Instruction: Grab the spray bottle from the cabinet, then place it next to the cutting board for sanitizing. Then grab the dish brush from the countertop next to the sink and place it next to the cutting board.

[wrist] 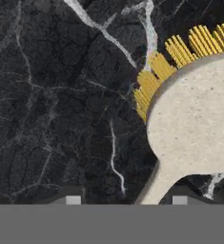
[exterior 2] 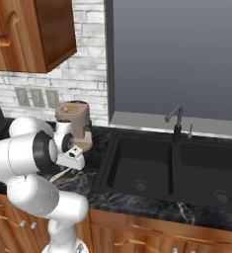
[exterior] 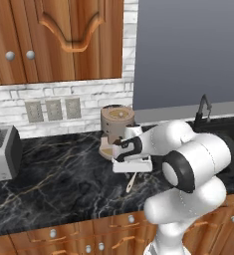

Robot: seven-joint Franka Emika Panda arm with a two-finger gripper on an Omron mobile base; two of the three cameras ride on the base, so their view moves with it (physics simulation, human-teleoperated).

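Even, flat light all round me; faint sheen on the countertop (exterior: 54,174). My hand view is soft, perhaps slightly blurred.

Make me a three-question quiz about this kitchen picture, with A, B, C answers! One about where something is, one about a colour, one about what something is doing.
1. Where does the dish brush lie?
A. In the sink
B. On the countertop
C. On the toaster

2. What colour are the brush's bristles?
A. Yellow
B. Blue
C. White

3. How do the cabinet doors look in the left base view?
A. Both wide open
B. Taken off
C. Shut

Answers:
1. B: the hand view shows the brush flat on the black marble, and the left base view shows its handle sticking out beneath the gripper.
2. A: yellow bristles fan out around the pale head in the hand view.
3. C: the door panels sit flush, with their knobs facing out.
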